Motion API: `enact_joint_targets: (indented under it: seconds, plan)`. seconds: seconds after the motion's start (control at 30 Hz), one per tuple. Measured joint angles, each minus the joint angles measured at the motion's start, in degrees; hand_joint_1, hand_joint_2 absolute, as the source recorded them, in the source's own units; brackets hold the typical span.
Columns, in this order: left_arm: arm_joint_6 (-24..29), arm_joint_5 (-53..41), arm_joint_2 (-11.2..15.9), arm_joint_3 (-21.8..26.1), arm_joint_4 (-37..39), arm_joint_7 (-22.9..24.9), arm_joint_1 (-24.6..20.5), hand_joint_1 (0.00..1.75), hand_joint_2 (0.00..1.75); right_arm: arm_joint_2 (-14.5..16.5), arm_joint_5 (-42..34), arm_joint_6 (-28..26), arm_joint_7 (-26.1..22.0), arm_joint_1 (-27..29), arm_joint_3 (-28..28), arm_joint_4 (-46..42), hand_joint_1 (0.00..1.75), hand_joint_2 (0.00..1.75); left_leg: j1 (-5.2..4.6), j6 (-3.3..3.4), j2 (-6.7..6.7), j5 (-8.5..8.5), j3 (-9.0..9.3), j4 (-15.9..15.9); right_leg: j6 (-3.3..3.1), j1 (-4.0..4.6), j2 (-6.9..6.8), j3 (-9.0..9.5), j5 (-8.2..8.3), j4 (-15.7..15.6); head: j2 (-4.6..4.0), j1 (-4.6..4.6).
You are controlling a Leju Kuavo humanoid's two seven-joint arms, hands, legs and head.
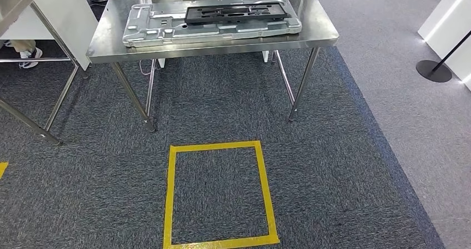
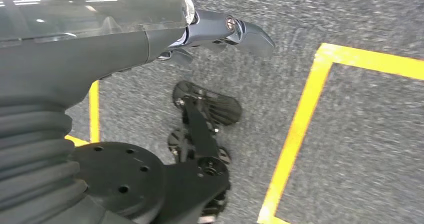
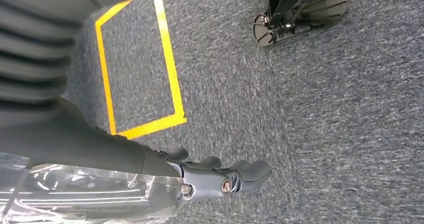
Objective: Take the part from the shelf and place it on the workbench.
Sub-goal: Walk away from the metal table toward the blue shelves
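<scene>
Hanging at the robot's sides above carpet, left hand (image 2: 220,34) and right hand (image 3: 220,176) held nothing, fingers loosely apart. Part (image 1: 211,20) lay on workbench (image 1: 322,35); approach squarely via yellow square (image 1: 219,196).

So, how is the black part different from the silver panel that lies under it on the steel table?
The black part is dark and matte, while the silver panel is pale, shiny metal. The black part is smaller and narrower; the silver panel is longer and wider and sticks out past it on every side. The black part lies on top of the silver panel, which rests directly on the steel table. Both lie flat, are long and roughly rectangular, and run the same way along the table.
</scene>
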Motion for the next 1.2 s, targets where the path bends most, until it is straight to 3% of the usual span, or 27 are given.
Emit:
enact_joint_targets:
  seconds: [0.23,0.3,0.37,0.43,0.83,0.97,1.2]
  plan:
    - [0.8,7.0,0.5,-10.1,-0.5,3.4,1.7,0.0,1.75,-0.1,-3.2,2.1,1.2,1.0,2.0,-0.9,0.0,1.75,0.0,-0.02,0.01,0.09,-0.02,0.0,0.01,-0.02,0.0,0.04,0.16,0.0,0.0,0.01]
    - [1.1,8.9,0.7,-13.2,-0.9,4.3,2.2,0.0,0.87,-0.1,-4.0,2.6,1.5,1.3,2.8,-1.3,0.0,1.75,0.0,-0.01,0.01,0.1,-0.03,0.1,0.03,-0.03,0.0,0.05,0.19,-0.1,0.0,0.01]
    - [1.5,11.0,0.9,-16.4,-1.3,5.2,2.7,0.0,0.0,-0.1,-4.9,3.2,1.9,1.6,3.7,-1.8,0.0,0.87,0.0,0.0,0.01,0.1,-0.03,0.1,0.04,-0.03,0.0,0.05,0.2,-0.1,0.0,0.01]
    - [1.9,13.1,1.0,-19.9,-1.7,6.2,3.3,0.0,0.0,-0.1,-5.8,3.8,2.3,2.0,4.7,-2.3,0.0,0.0,0.0,0.0,0.01,0.1,-0.04,0.1,0.04,-0.03,0.0,0.05,0.21,-0.1,0.0,0.01]
    - [3.9,25.5,2.1,-40.6,-4.4,12.0,6.5,0.0,0.0,-0.1,-11.0,7.3,4.8,4.1,11.0,-5.5,0.0,0.0,0.0,0.0,0.01,0.11,-0.05,0.1,0.05,-0.02,0.0,0.05,0.24,-0.1,0.0,0.01]
    - [4.6,29.6,2.5,-47.6,-5.4,13.9,7.6,0.0,0.0,-0.1,-12.8,8.5,5.6,4.9,13.1,-6.6,0.0,1.75,0.0,0.0,0.01,0.11,-0.05,0.1,0.05,-0.02,0.0,0.05,0.24,-0.1,0.0,0.01]
    - [5.7,36.5,2.9,-59.1,-6.9,17.2,9.4,0.0,0.0,-0.1,-15.7,10.5,7.0,6.0,16.6,-8.4,0.0,1.75,0.0,0.0,0.01,0.1,-0.05,0.1,0.05,-0.02,0.0,0.05,0.24,-0.1,0.0,0.02]
